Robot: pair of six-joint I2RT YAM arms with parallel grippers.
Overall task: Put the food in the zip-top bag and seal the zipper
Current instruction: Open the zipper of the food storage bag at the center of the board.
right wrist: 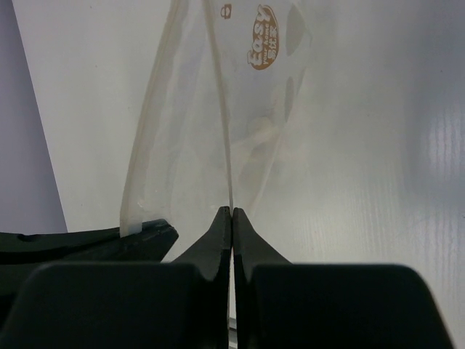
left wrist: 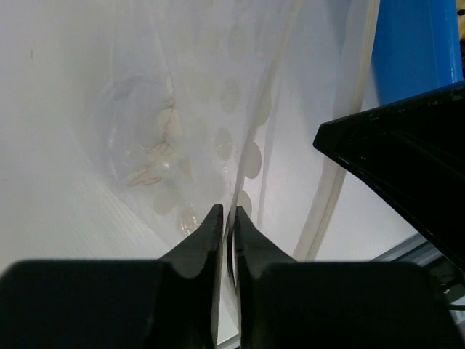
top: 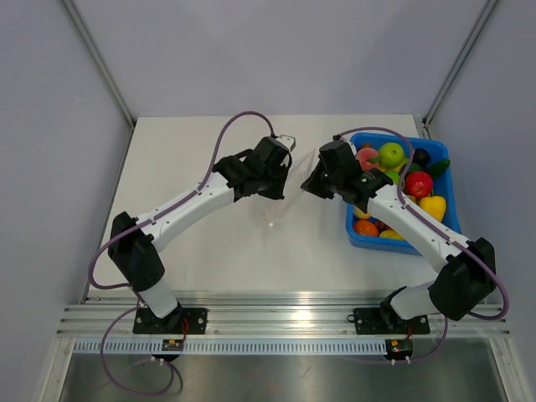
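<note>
**Op:** What did the grippers have at that moment, and where was the bag?

**Eng:** Your left gripper (left wrist: pixel 225 212) was closed to a sliver on a fold of the zip-top bag (left wrist: pixel 207 109). The right gripper (right wrist: pixel 231 211) was the same, pinched tight on the film with no gap showing. The bag was strung between the two grippers. I couldn't tell whether its lower edge touched the desk (top: pixel 218 243).

**Op:** And the food?

**Eng:** All the food (top: pixel 419 184) I could clearly make out sat in the blue bin (top: pixel 394 244), on the outer side of your right gripper and well apart from the bag. I saw something pale and brownish inside the bag, near its bottom.

**Op:** How would it handle?

**Eng:** My read:
- **Film:** It was thin, limp, slick and nearly weightless. The mouth would likely collapse unless you held both lips apart.
- **Zipper:** The zipper (right wrist: pixel 145 131) was the only stiffer part. It ran just beside your right fingertips, on the side facing the left gripper. I'd have you grab on or just under that ridge, since mid-panel film just stretches and slides.
- **Toys:** They looked hard, glossy, round and light, so they'd likely squirt out of a shallow pinch. You'd want to grip them across the widest part.
- **Risk:** Both grippers were occupied. One had to release to fetch food, and the mouth would probably sag.
</note>
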